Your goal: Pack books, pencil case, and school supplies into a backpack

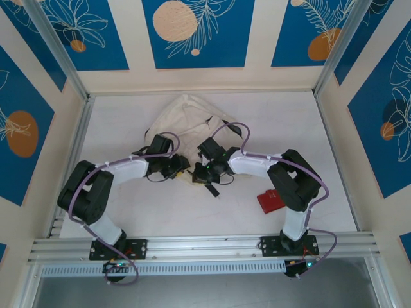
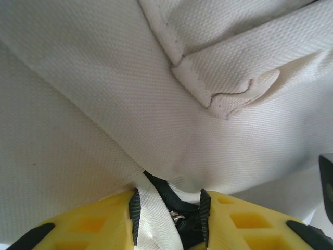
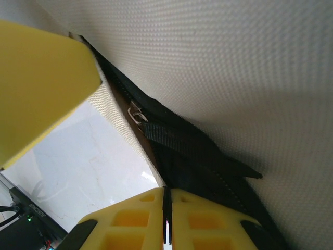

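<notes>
The backpack (image 1: 188,120) lay slumped on the table (image 1: 128,215), directly ahead of both grippers, which met at its near edge.

The left gripper (image 1: 182,168) was closing on the backpack. From its wrist camera, a cream edge strip and a run of black tape (image 2: 165,194) sat loose between its yellow fingers (image 2: 91,225). A small metal zipper pull (image 2: 177,215) showed in the gap, just at the fingertips. Beyond the fingertips the cream cloth rose in a wide fold, and a stitched flap (image 2: 229,86) lay further ahead and to the right.

The right gripper (image 1: 205,176) sat just beside the left one, touching the same edge of the backpack. Its fingers (image 3: 130,221) were pressed together, with only a thin dark seam between them. The black tape ran from the zipper pull, ahead and slightly to the left, down to the fingertips and past their right side. Whether any of it was caught between the pads could not be told. Cream cloth hung above and to the right of this gripper, and bare table lay to its left. A yellow finger of the left gripper (image 3: 36,78) stood ahead and to the upper left of it.

A flat red thing (image 1: 270,200) lay well behind and to the right of the right gripper, apart from the backpack.
</notes>
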Action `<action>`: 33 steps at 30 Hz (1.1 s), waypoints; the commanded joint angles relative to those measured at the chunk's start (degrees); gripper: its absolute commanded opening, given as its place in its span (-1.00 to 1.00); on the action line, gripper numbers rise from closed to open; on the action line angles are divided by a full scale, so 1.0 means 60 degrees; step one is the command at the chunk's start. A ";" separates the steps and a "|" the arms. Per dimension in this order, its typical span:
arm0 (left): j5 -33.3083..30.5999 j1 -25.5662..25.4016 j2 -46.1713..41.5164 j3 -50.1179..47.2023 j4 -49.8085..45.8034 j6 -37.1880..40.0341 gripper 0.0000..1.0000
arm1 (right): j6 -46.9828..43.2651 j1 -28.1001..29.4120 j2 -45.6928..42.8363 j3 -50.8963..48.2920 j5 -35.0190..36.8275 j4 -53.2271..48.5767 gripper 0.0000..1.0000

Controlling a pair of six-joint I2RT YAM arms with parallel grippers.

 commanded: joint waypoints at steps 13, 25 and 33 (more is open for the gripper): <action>-0.0441 -0.0149 -0.0144 -0.0695 -0.0445 0.0095 -1.00 | 0.0334 0.0006 -0.0508 -0.0365 -0.0020 -0.0121 -0.73; -0.0392 -0.0156 -0.0406 -0.1328 -0.0153 0.0296 -1.00 | 0.0946 -0.0196 -0.0729 0.0542 0.0879 -0.1081 -0.48; -0.0442 -0.0153 -0.0266 -0.1248 -0.0125 0.0385 -1.00 | 0.1969 -0.0380 -0.0021 0.1432 0.1256 -0.2259 -0.28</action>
